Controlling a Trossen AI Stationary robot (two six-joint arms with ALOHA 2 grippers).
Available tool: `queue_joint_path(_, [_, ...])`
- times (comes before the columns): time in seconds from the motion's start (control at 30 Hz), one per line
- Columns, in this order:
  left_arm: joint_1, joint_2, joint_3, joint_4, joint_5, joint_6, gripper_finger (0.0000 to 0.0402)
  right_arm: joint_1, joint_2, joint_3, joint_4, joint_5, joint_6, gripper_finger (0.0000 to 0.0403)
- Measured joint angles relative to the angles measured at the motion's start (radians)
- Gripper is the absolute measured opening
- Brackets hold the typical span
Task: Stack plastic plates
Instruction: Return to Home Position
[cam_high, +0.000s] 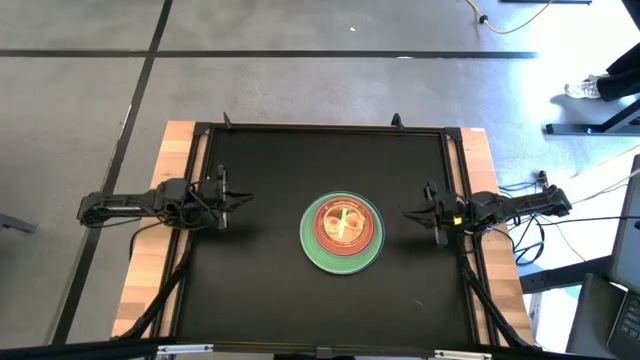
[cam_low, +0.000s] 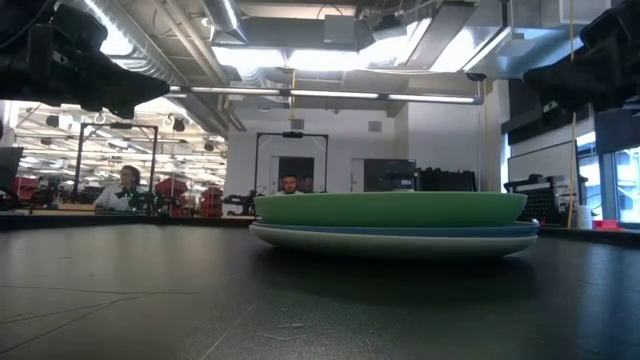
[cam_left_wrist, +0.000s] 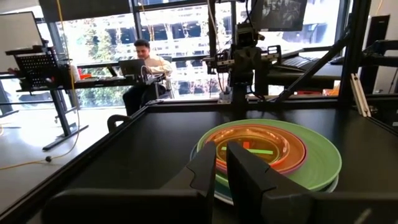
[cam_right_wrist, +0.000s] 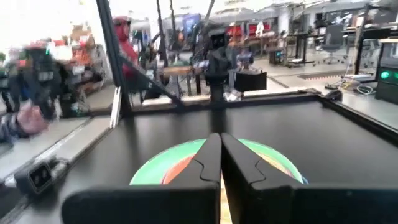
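Where the black table top (cam_low: 200, 310) lies nearest the low camera, its matte surface shows only faint scuffs.

Next back, at the middle of the table, stands one stack of plates (cam_low: 390, 222). Edge-on, three round rims can be counted:
- one pale plate (cam_low: 300, 238) at the base
- one blue plate (cam_low: 500, 230) on it
- one broad green plate (cam_low: 390, 207) on top, smooth and shallow

From the left wrist view, the green plate's rim rings one smaller orange plate (cam_left_wrist: 297, 149). Translucent dishes (cam_left_wrist: 249, 146) lie nested inside it, reddish, the top one bearing a green bar mark. How many dishes there are cannot be told.

Two grippers flank the stack, both well apart from it and empty.
- The left gripper (cam_high: 243, 199) sits to the left of the stack, pointing at it. Its two dark fingers (cam_left_wrist: 245, 177) stand slightly apart, with a narrow slit between them.
- The right gripper (cam_high: 410, 213) sits to the right of the stack, also pointing at it. Its fingers (cam_right_wrist: 249, 165) are pressed together at the tips.

Bare wooden bench edges (cam_high: 150, 260) run along the left and right sides outside the black surface.

Farthest off in the low view, two people sit in the room behind, one at the left (cam_low: 128, 182) and one near the middle (cam_low: 290, 184).
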Motion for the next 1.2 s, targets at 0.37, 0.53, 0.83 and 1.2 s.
queue_joint_path(0.37, [0.000, 0.000, 0.000, 0.000, 0.000, 0.000, 0.0032, -0.106, 0.001, 0.000, -0.005, -0.017, -0.062, 0.0005])
queue_joint_path(0.53, [0.000, 0.000, 0.000, 0.000, 0.000, 0.000, 0.0032, -0.247, 0.000, 0.000, -0.030, -0.163, -0.030, 0.0005])
queue_joint_path(0.83, [0.000, 0.000, 0.000, 0.000, 0.000, 0.000, 0.0032, -0.367, 0.004, 0.000, -0.030, -0.156, -0.002, 0.0005])
queue_joint_path(1.2, [0.000, 0.000, 0.000, 0.000, 0.000, 0.000, 0.0032, -0.367, 0.004, 0.000, -0.031, -0.157, 0.001, 0.0005])
